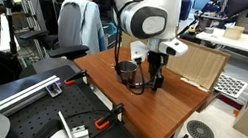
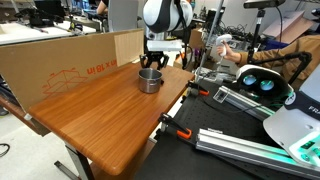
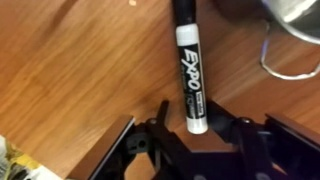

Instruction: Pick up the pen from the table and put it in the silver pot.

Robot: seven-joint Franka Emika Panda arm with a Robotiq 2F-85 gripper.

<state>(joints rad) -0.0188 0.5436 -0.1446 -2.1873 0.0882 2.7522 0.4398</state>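
In an exterior view, from the left: box of brown cardboard along the far edge of the table; next, the pot, upright on the wood near the far right corner; just right of it and slightly behind, the gripper, hanging low over the tabletop; farthest right, a black bench beside the table. In the wrist view, again from the left: a dark finger at the lower edge; then the pen, lying flat on the table, black end up the picture, white barrel running down to between the jaws; a second finger; at top right, the pot, only its rim in view. Jaws about half open, bare wood either side of the pen, pinching nothing. Pen too small to make out in the exterior views.
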